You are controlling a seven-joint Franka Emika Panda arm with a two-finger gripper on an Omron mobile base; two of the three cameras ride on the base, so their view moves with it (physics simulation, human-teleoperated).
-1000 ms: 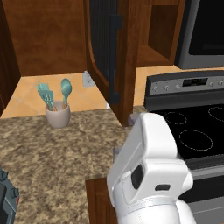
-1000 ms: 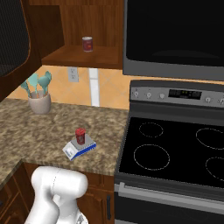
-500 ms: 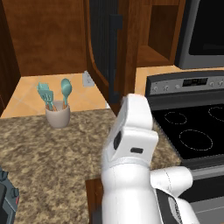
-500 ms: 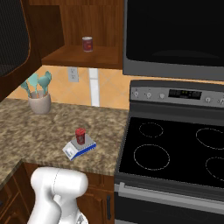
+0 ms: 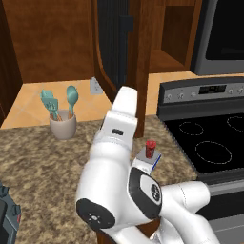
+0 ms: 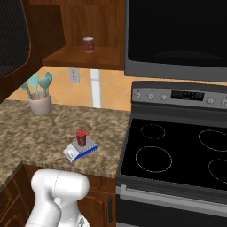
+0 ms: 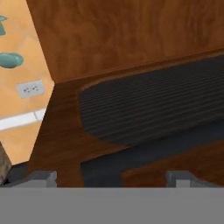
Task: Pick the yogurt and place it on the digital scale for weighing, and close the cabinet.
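Observation:
The yogurt [image 6: 81, 137], a small red cup, stands upright on the digital scale [image 6: 73, 153] near the counter's front edge; both also appear beside my arm as the yogurt [image 5: 150, 148] and the scale [image 5: 151, 163]. The cabinet door [image 5: 113, 45] hangs open over the counter, its dark ribbed panel [image 7: 166, 103] and dark bar handle [image 7: 148, 153] close in front of the hand. My gripper [image 7: 111, 178] is open, with nothing between its fingertips [image 7: 42, 177]. My arm [image 5: 119, 128] reaches up toward the door.
A grey cup of teal spatulas [image 5: 62, 125] stands at the back left of the granite counter [image 6: 40, 133]. A black stove [image 6: 177, 150] lies to the right under a microwave [image 6: 177, 35]. A red can [image 6: 88, 45] sits on the open cabinet shelf.
My arm has risen and swung forward and left toward the open cabinet door. The yogurt has stayed on the scale, and the jaws have stayed open.

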